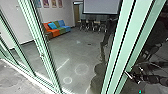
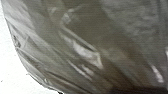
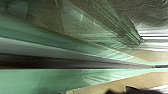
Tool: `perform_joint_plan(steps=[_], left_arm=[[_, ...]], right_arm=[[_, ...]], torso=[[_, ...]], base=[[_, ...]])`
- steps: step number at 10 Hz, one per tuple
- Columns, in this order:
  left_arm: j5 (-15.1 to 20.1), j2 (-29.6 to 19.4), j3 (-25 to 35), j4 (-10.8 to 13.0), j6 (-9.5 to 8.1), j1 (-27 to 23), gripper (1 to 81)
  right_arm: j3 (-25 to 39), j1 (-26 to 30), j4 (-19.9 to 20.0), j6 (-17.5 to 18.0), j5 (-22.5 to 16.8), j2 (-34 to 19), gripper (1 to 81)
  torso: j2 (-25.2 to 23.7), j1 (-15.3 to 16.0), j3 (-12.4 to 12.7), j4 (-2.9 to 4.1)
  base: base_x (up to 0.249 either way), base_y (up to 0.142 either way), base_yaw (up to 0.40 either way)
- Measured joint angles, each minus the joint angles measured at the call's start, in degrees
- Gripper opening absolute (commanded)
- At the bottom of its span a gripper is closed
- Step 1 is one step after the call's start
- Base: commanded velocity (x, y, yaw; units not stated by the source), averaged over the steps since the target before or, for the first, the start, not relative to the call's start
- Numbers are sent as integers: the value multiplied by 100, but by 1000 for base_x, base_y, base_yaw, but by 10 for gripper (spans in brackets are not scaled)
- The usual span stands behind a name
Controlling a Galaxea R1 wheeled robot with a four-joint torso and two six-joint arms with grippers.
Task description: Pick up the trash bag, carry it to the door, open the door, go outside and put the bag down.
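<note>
Facing tall glass in green frames (image 1: 127, 37), I look through it in the head view to a grey-floored room, with a sofa (image 1: 53, 32) in orange, green and blue along the wall. A pale screen (image 1: 100, 6) hangs near dark chairs (image 1: 95, 24), and bright rings (image 1: 81, 69) mark the floor. At the right, my right gripper (image 1: 129, 75) is beside the thick green uprights; whether it touches them I cannot tell.

In the left wrist view, the trash bag (image 2: 85, 42) is close up, its thin, glossy brownish-grey film creased into long folds with bright glints, against white on one side. I cannot tell how my left gripper is set, or whether it has hold of the bag.

In the right wrist view, a dark strip (image 3: 62, 62) runs between green bands, with glass beside them. How wide my right gripper stands, I cannot tell.
</note>
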Motion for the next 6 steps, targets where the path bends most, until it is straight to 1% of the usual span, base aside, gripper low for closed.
perform_joint_plan(steps=[2,6], left_arm=[[0,0,0,0,0,0,10],[9,2,0,0,0,0,10]], right_arm=[[-6,90,-176,-11,-61,17,811],[-174,263,-267,-20,-106,66,811]], torso=[[2,0,-2,0],[2,2,-5,0]], base=[[0,0,0],[0,0,0]])
